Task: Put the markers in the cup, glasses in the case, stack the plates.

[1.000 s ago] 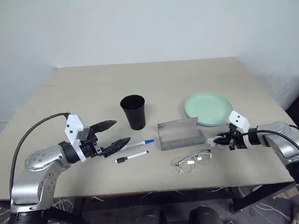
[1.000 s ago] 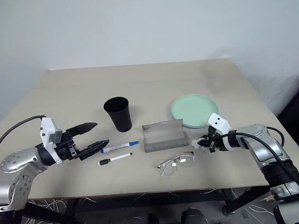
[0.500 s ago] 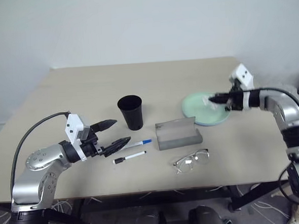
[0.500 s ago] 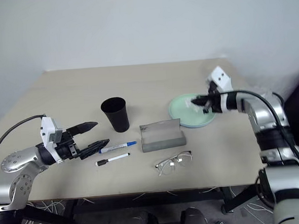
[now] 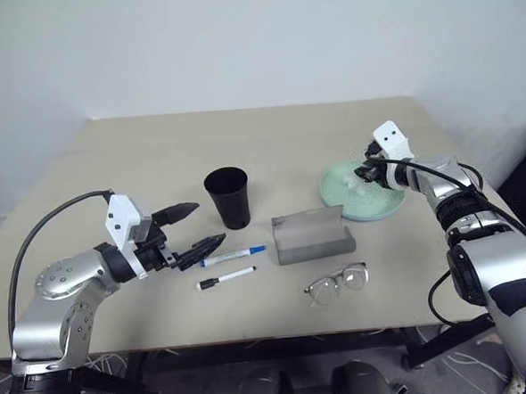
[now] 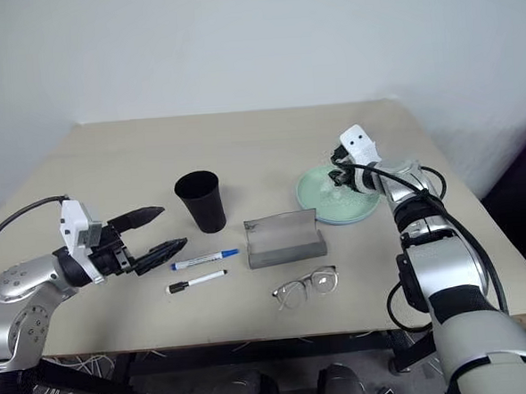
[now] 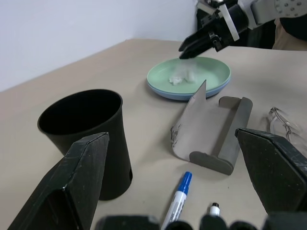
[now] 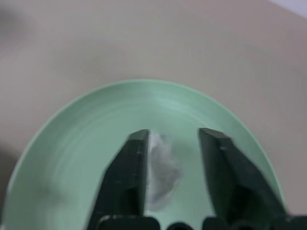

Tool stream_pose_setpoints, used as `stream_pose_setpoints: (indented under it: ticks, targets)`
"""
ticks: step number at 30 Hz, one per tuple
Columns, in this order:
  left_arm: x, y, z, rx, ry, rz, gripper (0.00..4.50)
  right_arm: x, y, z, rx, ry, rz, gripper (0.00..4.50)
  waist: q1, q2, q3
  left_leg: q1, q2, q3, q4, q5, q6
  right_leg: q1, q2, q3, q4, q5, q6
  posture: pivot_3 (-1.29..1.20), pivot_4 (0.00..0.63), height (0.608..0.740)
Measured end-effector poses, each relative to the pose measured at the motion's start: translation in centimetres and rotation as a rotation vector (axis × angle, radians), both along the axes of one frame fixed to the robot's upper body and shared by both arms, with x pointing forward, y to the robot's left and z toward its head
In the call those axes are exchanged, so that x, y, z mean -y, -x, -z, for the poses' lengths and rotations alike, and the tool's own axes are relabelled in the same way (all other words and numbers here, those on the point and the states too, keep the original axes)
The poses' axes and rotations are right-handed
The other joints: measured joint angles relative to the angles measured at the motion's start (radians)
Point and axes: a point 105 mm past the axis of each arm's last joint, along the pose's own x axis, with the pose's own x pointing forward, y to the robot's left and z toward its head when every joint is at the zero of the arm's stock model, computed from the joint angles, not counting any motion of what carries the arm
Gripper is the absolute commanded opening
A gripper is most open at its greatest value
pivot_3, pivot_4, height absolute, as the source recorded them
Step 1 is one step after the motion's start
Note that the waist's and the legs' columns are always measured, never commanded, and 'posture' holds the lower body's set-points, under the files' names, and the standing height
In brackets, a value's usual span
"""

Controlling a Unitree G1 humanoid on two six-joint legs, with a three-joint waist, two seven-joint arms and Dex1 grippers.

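At right of centre, the right hand (image 8: 172,163), fingers parted, hangs over a white wad (image 7: 181,76) on the mint green plate (image 5: 384,203), which could snag and follow the fingers; the left hand (image 5: 194,230) gapes empty by the markers (image 5: 233,263).

Black cup (image 5: 229,197), grey case (image 5: 313,235), mint-green plate (image 5: 364,187) over light-blue plate (image 7: 165,92), beige table (image 5: 154,168).

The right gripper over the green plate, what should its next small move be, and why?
Probably lift the right gripper straight up and away. Its fingers are open and a small white wad lies on the mint green plate below them, seemingly released, so it can head for the glasses.
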Motion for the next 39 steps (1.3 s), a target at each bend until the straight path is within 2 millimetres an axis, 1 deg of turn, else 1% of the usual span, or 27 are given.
stream_pose_setpoints:
  ticks: [5, 9, 11, 13, 16, 17, 18, 20, 21, 23, 26, 30, 33, 34, 37, 39]
  targets:
    - [0.4, -0.1, -0.5, 0.02, -0.005, 0.007, 4.5, 0.4, 0.1, 0.2, -0.009, 0.001, 0.009, 4.48, -0.013, 0.0, 0.0, 0.001, 0.001, 0.0, 0.001, 0.001, -0.001, 0.0, 0.001, 0.001, 0.002, 0.001, -0.002, 0.0, 0.0, 0.704]
    - [1.4, -0.4, -1.4, 0.058, -0.013, 0.045, 4.5, 1.4, 0.2, -0.4, -0.008, -0.006, -0.002, 4.48, -0.012, 0.0, 0.0, 0.001, 0.001, 0.0, 0.001, 0.002, -0.001, 0.0, 0.001, 0.0, 0.002, 0.001, -0.002, 0.0, 0.0, 0.704]
    - [2.4, -0.6, -1.8, 0.072, -0.023, 0.076, 4.5, 2.0, 0.4, -1.5, 0.009, -0.007, -0.028, 4.48, -0.011, 0.001, 0.0, 0.001, 0.001, 0.0, 0.001, 0.003, -0.001, 0.0, 0.001, 0.001, 0.002, 0.001, -0.002, 0.0, 0.0, 0.704]
    - [3.5, -1.1, -2.1, 0.091, -0.037, 0.107, 4.5, 2.7, 0.7, -3.1, 0.038, -0.013, -0.056, 4.48, -0.01, 0.0, 0.0, 0.001, 0.001, -0.001, 0.001, 0.003, -0.001, 0.001, 0.001, 0.0, 0.002, 0.001, -0.002, 0.0, 0.0, 0.704]
    - [5.7, -2.5, -2.9, 0.151, -0.052, 0.118, 4.5, 4.8, 2.0, -4.7, 0.044, -0.035, -0.07, 4.48, 0.002, 0.0, 0.0, 0.001, 0.001, -0.003, 0.003, 0.003, 0.0, 0.004, 0.0, -0.002, 0.0, 0.002, -0.002, 0.0, 0.0, 0.704]
    - [6.2, -2.8, -3.2, 0.167, -0.058, 0.111, 4.5, 5.1, 2.4, -5.0, 0.043, -0.037, -0.078, 4.48, 0.002, 0.0, 0.0, 0.001, 0.001, -0.004, 0.003, 0.003, 0.0, 0.004, 0.0, -0.002, 0.001, 0.002, -0.002, 0.0, 0.0, 0.704]
    - [7.0, -3.5, -3.4, 0.182, -0.072, 0.109, 4.5, 5.6, 3.3, -5.4, 0.033, -0.032, -0.094, 4.48, 0.004, 0.0, 0.0, 0.001, 0.001, -0.004, 0.003, 0.003, 0.0, 0.004, 0.0, -0.002, 0.001, 0.002, -0.002, 0.0, 0.0, 0.704]
    - [7.9, -4.1, -3.5, 0.187, -0.097, 0.113, 4.5, 6.0, 4.6, -5.9, 0.017, -0.029, -0.132, 4.48, 0.005, 0.0, 0.0, 0.002, 0.001, -0.004, 0.004, 0.002, 0.001, 0.004, 0.0, -0.003, 0.001, 0.002, -0.001, 0.0, 0.0, 0.704]
    - [8.6, -4.4, -3.4, 0.178, -0.11, 0.126, 4.5, 6.3, 5.6, -6.2, 0.001, -0.022, -0.165, 4.48, 0.004, 0.001, 0.0, 0.002, 0.001, -0.004, 0.004, 0.001, 0.003, 0.004, 0.0, -0.003, 0.001, 0.002, -0.001, 0.0, 0.0, 0.704]
    - [9.9, -4.6, -2.9, 0.141, -0.132, 0.153, 4.5, 6.6, 7.2, -6.7, -0.015, 0.004, -0.225, 4.48, 0.005, 0.001, 0.0, 0.001, 0.001, -0.006, 0.005, -0.001, 0.008, 0.005, 0.0, -0.004, 0.001, 0.002, 0.0, 0.0, 0.0, 0.704]
    - [12.0, -4.5, -1.4, 0.053, -0.197, 0.216, 4.5, 6.1, 9.7, -7.1, -0.047, 0.026, -0.337, 4.48, 0.005, 0.0, 0.001, 0.002, 0.001, -0.007, 0.008, -0.004, 0.012, 0.006, 0.0, -0.006, 0.0, 0.002, 0.0, 0.0, 0.0, 0.704]
    - [14.6, -3.5, 0.7, -0.063, -0.308, 0.316, 4.5, 4.8, 11.8, -7.4, -0.081, 0.022, -0.421, 4.48, 0.009, 0.0, 0.002, 0.001, 0.003, -0.008, 0.012, -0.004, 0.013, 0.007, -0.002, -0.007, 0.001, 0.002, 0.0, 0.0, 0.0, 0.704]
    - [15.6, -3.1, 1.5, -0.122, -0.373, 0.338, 4.5, 4.1, 12.9, -7.7, -0.099, 0.012, -0.459, 4.48, 0.018, -0.001, 0.002, 0.001, 0.003, -0.009, 0.014, -0.005, 0.014, 0.007, -0.004, -0.01, 0.0, 0.002, 0.0, 0.0, 0.0, 0.704]
    - [16.2, -2.9, 1.8, -0.149, -0.388, 0.348, 4.5, 4.2, 13.4, -7.6, -0.118, 0.013, -0.47, 4.48, 0.021, -0.001, 0.002, 0.001, 0.003, -0.01, 0.014, -0.005, 0.014, 0.007, -0.004, -0.011, 0.0, 0.002, 0.0, 0.0, 0.0, 0.704]
    - [17.1, -2.1, 2.5, -0.207, -0.433, 0.373, 4.5, 3.4, 14.5, -7.5, -0.15, -0.006, -0.52, 4.48, 0.025, -0.002, 0.002, 0.0, 0.004, -0.012, 0.014, -0.005, 0.014, 0.008, -0.005, -0.013, -0.002, 0.002, 0.0, 0.0, 0.0, 0.704]
    - [17.6, -1.6, 2.9, -0.241, -0.461, 0.389, 4.5, 3.2, 15.4, -7.2, -0.184, -0.009, -0.563, 4.48, 0.026, -0.002, 0.003, 0.0, 0.003, -0.014, 0.014, -0.006, 0.015, 0.008, -0.006, -0.014, -0.004, 0.002, 0.0, 0.0, 0.0, 0.704]
